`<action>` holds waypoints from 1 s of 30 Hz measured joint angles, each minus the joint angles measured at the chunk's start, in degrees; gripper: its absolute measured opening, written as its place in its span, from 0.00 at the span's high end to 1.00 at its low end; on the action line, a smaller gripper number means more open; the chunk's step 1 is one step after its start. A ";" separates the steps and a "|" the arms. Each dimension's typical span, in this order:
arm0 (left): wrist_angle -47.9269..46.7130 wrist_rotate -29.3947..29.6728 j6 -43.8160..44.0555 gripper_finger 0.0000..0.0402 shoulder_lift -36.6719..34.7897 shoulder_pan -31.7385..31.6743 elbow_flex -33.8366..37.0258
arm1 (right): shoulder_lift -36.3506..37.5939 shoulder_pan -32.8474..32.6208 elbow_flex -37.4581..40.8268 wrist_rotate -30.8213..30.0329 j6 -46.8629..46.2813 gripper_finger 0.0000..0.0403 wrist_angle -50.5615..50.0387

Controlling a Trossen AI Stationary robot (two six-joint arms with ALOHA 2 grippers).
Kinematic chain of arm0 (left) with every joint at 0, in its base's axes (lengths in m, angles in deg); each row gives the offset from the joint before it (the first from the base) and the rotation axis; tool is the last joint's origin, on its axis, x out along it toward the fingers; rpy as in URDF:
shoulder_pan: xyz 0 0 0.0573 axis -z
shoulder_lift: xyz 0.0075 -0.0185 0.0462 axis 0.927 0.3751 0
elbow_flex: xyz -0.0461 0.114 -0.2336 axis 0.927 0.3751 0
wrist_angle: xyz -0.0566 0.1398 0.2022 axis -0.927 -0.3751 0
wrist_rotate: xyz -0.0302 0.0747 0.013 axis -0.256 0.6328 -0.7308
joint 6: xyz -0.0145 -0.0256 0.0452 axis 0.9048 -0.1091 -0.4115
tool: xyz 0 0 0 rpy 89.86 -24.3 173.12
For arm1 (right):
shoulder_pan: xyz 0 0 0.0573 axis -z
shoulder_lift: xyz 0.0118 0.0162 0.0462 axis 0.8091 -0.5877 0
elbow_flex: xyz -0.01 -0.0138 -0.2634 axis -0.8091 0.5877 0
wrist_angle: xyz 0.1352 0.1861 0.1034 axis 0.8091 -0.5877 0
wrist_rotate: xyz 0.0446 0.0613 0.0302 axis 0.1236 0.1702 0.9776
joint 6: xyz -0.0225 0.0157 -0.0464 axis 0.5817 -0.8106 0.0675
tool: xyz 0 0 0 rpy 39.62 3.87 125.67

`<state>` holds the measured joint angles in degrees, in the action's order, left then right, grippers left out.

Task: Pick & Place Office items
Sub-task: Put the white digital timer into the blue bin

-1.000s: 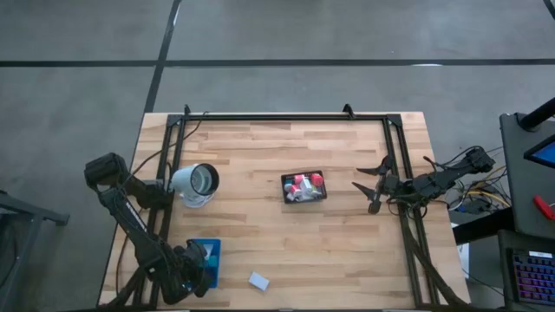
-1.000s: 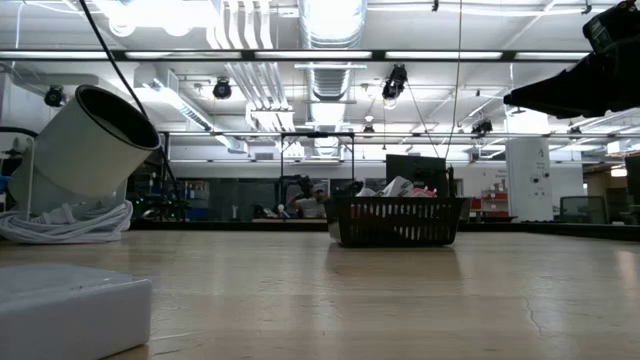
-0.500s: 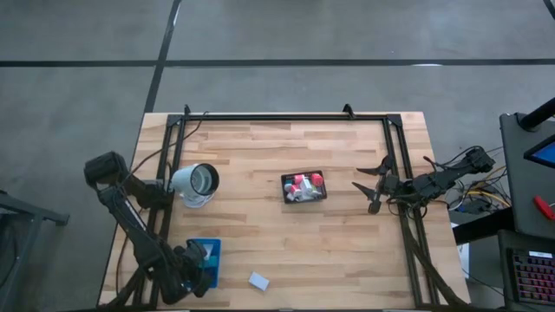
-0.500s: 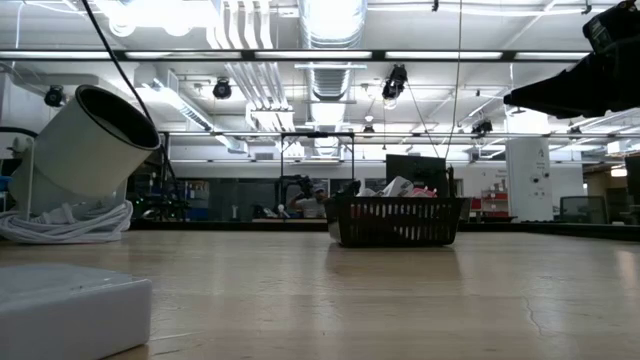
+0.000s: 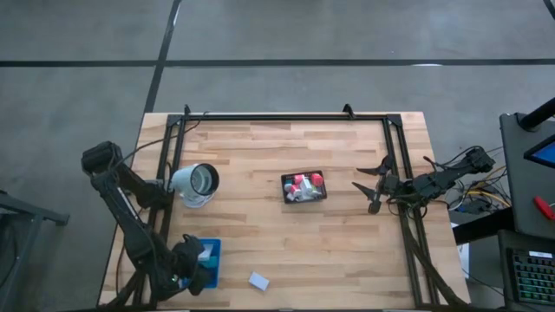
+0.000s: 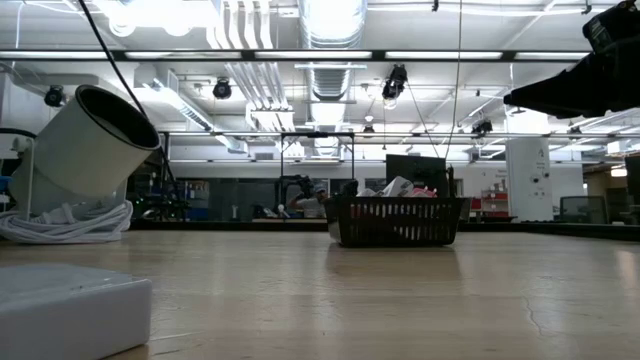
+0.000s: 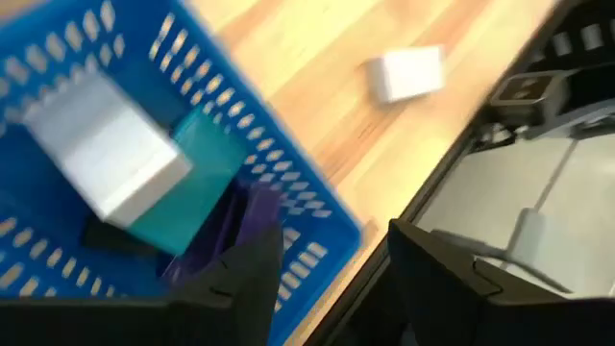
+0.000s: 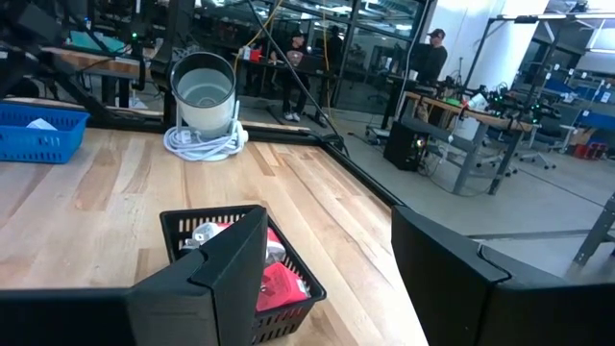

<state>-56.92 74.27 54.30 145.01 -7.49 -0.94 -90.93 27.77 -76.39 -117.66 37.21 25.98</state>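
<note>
Left tool (image 5: 201,257) seen at lower left of high view, over blue tray (image 5: 212,250); fingers parted, nothing gripped. White block (image 7: 106,159), teal block (image 7: 192,187) and purple piece (image 7: 235,216) seen lying in tray. Another white block (image 5: 258,280) found on bench (image 5: 347,234) just right of tray. Right tool (image 5: 371,192) held at right side, jaws apart, empty. Black mesh basket (image 5: 303,186) at centre, red and white items inside. White cup-shaped lamp (image 5: 196,183) noted at left.

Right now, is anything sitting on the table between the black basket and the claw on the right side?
No. In the high view, only bare wood lies between the black basket and the right pincer; the table is empty along that stretch.
</note>
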 joint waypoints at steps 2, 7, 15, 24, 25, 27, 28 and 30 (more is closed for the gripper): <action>-0.41 2.39 -2.01 0.51 -0.52 -0.09 -0.40 | -0.01 0.00 -0.02 0.00 -0.04 0.46 0.00; -1.85 9.70 -9.54 0.51 -0.56 -0.71 -1.18 | 0.00 0.02 -0.01 0.00 -0.04 0.46 0.00; -0.08 20.64 -21.30 0.52 -0.23 -3.62 -1.16 | 0.00 0.02 0.00 0.00 -0.01 0.46 0.00; 18.96 21.30 -57.36 0.52 4.06 -9.65 -0.61 | 0.00 0.00 0.00 0.00 0.05 0.46 0.00; 21.61 21.05 -62.51 0.52 4.78 -10.12 -0.61 | -0.02 0.00 0.00 0.00 -0.05 0.46 0.00; 26.01 19.91 -71.81 0.52 6.32 -10.73 -0.61 | -0.02 0.00 -0.02 0.00 -0.01 0.46 0.00; 28.01 18.82 -75.25 0.52 7.13 -10.96 -0.61 | -0.02 0.00 0.00 0.00 0.05 0.46 0.00; 31.23 15.56 -80.69 0.52 8.42 -11.53 -0.61 | 0.00 0.00 -0.01 0.00 -0.06 0.46 0.00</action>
<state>-25.69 89.83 -26.39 153.43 -19.03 -1.56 -90.93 27.77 -76.40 -117.66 37.15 25.98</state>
